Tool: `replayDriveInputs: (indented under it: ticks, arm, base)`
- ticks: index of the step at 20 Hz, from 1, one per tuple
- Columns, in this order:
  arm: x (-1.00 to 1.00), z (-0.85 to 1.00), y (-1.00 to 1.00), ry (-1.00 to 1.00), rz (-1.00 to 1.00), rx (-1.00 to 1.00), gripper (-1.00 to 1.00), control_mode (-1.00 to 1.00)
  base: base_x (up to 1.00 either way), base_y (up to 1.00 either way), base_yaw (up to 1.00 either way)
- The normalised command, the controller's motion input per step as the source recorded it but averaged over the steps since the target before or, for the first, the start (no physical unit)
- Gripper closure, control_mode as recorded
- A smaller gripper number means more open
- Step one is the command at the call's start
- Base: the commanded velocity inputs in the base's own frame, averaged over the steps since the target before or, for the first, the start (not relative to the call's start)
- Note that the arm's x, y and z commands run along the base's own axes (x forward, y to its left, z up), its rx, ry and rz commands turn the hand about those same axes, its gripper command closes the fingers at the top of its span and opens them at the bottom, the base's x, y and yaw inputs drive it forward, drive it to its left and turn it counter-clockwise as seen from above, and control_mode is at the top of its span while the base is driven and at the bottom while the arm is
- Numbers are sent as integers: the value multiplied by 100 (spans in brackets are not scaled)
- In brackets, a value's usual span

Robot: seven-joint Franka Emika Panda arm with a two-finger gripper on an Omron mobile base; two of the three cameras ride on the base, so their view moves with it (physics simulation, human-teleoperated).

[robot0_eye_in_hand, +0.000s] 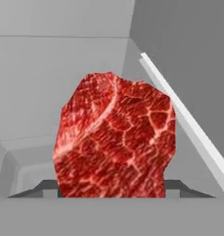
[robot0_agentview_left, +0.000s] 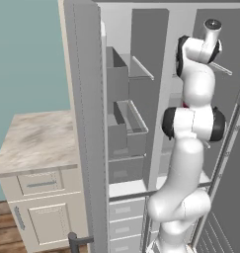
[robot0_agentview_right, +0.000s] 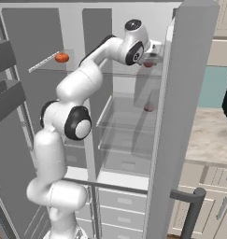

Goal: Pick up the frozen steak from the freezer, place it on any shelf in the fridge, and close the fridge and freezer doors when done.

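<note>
A: What's nearest the hand?
B: The frozen steak (robot0_eye_in_hand: 114, 138), bright red with white marbling, right up against the camera. The gripper (robot0_eye_in_hand: 112, 196) is clamped on it, dark tips showing on either side of its lower edge.
A: And past the steak?
B: A shelf (robot0_eye_in_hand: 187, 124) with a pale front rim just beside it, inside the fridge (robot0_agentview_right: 133, 116), high up.
A: Further back?
B: An orange-red round item (robot0_agentview_right: 61, 57) on a shelf across the divider, and the freezer (robot0_agentview_left: 126, 118) with grey bins; both doors stand open
</note>
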Motion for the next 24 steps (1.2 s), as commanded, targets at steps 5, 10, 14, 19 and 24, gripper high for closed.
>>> replayDriveInputs:
  ticks: [5,10,14,19,24]
  arm:
    - [-27,-32,0,-15,7,0,-100,-100]
    - [-100,-55,11,-29,5,6,-100,-100]
    - [-100,-64,61,-36,4,1,-100,-100]
    - [-100,-77,98,-29,2,0,-100,-100]
    - [-100,-11,94,-2,0,0,-100,-100]
  base:
    - [0,0,0]
    - [0,0,0]
    - [0,0,0]
    - [0,0,0]
    - [0,0,0]
